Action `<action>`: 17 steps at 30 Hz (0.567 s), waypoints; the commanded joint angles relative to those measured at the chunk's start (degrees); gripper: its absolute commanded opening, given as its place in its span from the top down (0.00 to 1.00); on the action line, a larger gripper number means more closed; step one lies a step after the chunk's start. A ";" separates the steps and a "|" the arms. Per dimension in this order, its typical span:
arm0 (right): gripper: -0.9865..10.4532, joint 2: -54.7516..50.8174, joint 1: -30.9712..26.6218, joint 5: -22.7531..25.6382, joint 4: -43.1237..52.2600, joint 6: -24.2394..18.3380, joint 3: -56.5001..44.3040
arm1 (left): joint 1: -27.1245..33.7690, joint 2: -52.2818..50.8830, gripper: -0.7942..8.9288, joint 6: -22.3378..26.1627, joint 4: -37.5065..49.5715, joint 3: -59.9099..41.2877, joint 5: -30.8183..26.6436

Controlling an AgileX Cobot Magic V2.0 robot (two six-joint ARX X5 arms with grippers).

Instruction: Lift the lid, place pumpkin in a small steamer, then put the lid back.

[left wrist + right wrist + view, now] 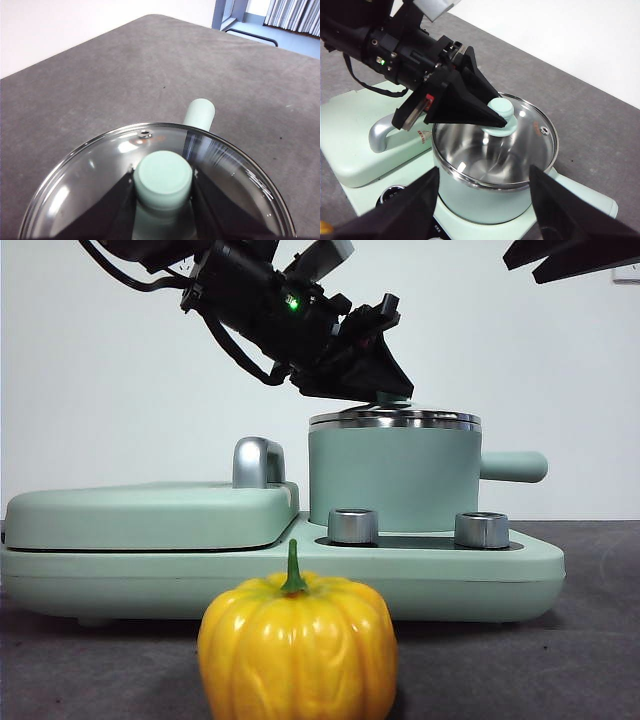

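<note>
The small steamer (pixel 390 485) stands on the right half of a mint-green appliance, its stubby handle (pixel 515 466) pointing right. The lid (pixel 395 420) lies level at the pot's steel rim; I cannot tell whether it still rests on it. My left gripper (pixel 385 385) reaches down from the upper left and is shut on the lid's mint knob (pixel 162 177), one jaw on each side. The pumpkin (pixel 297 650) sits on the table in front of the appliance, near the camera. My right gripper (pixel 484 169) hovers open above and in front of the pot, holding nothing.
The wide appliance base (pixel 420 570) carries two silver knobs (pixel 352 525) in front of the pot. A flat mint-green griddle cover (pixel 150 515) with a chrome handle (pixel 255 462) fills its left half. Grey table surface (pixel 150 65) stretches beyond the pot.
</note>
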 commanded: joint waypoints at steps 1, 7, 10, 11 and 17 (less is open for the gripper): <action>0.66 0.33 0.20 -0.02 0.50 0.76 1.20 | -0.04 -1.18 0.90 0.61 1.42 1.38 -1.86; 0.66 0.33 0.20 0.13 0.50 0.76 1.20 | -0.04 -3.28 0.90 0.35 1.51 1.38 -1.88; 0.66 0.33 0.20 0.13 0.50 0.76 1.20 | -0.04 -4.26 0.90 0.35 1.64 1.38 -1.88; 0.66 0.33 0.20 0.13 0.52 0.76 1.20 | -0.04 -4.72 0.90 0.31 1.62 1.38 -1.88; 0.66 0.33 0.20 0.13 0.50 0.76 1.20 | 0.15 -7.74 0.90 -2.58 0.46 1.38 -1.90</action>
